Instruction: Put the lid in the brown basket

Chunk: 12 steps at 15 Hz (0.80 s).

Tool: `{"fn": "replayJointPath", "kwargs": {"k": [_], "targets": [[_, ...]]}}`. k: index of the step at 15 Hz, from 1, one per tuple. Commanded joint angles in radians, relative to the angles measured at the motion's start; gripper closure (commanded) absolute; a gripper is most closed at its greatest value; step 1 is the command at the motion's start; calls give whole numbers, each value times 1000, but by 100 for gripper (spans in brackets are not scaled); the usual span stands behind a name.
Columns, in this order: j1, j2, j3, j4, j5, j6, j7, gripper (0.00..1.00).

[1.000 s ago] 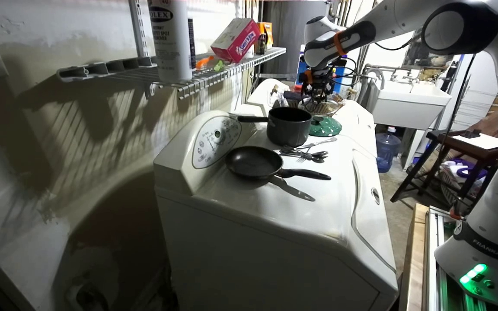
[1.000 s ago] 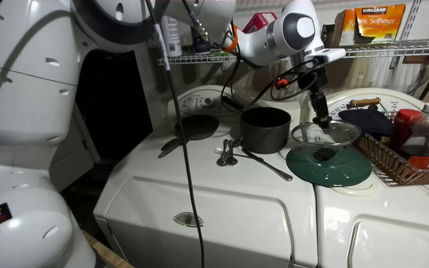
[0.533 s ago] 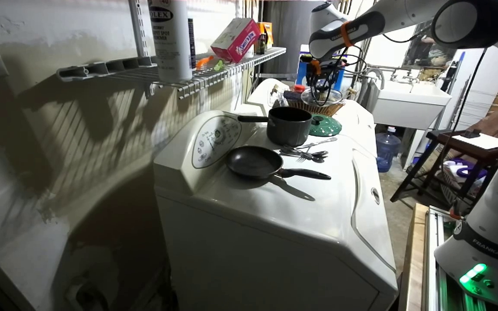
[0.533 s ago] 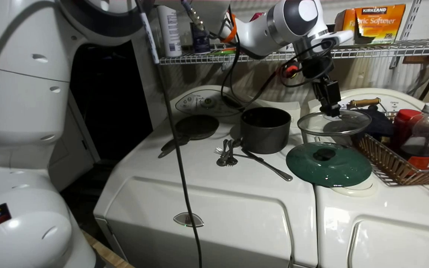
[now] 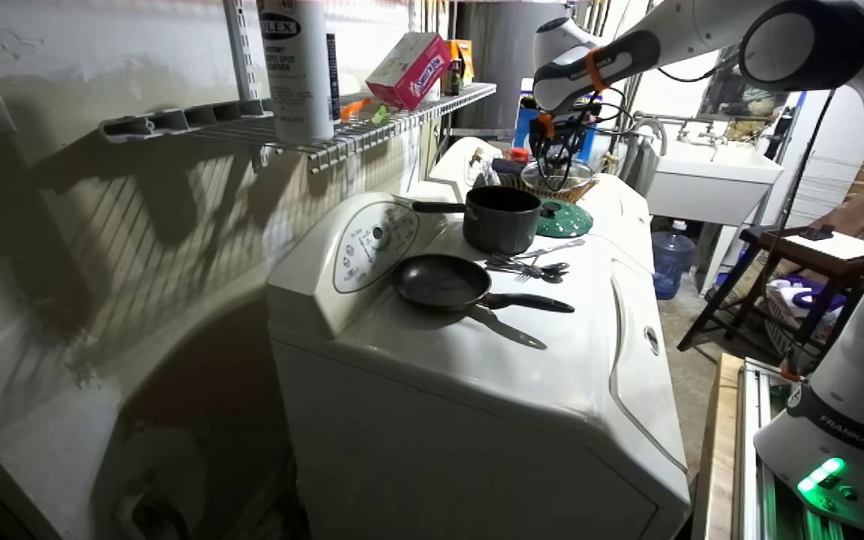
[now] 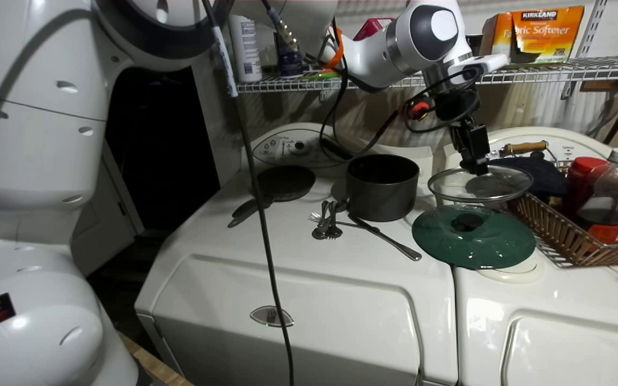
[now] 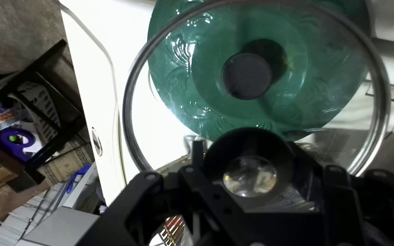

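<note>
A clear glass lid (image 6: pixel 494 185) with a metal rim hangs in the air, roughly level. My gripper (image 6: pixel 474 167) is shut on its dark knob, which shows between the fingers in the wrist view (image 7: pixel 251 157). The lid is above and behind a green lid (image 6: pixel 475 241) with a dark knob. The brown basket (image 6: pixel 566 244) is a wicker tray with low slatted sides, right of the held lid, holding bottles and a dark cloth. In an exterior view the basket (image 5: pixel 571 193) shows behind and below the glass lid (image 5: pixel 578 176), and its far part is hidden.
A dark pot (image 6: pixel 381 187) stands left of the held lid. A black frying pan (image 6: pixel 285 182) and a pile of cutlery (image 6: pixel 330 220) lie farther left. A red-capped jar (image 6: pixel 585 177) and a clear bottle (image 6: pixel 617 187) rise from the basket. A wire shelf (image 6: pixel 566 67) runs above.
My gripper and the glass lid have moved a little, mostly up, over the last second. They rose, then sank slightly in the last half second. The green lid and basket have not moved.
</note>
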Motion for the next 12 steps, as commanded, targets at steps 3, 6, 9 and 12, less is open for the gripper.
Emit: {"fn": "replayJointPath", "kwargs": {"k": [3,6,9,12], "targets": [[-45,109,9,199,22,-2,-55,66],[-70,165,15,309,37,-23,-114,66],[-115,208,30,412,81,-45,-221,66],[-180,250,60,502,163,-56,-372,66]]}}
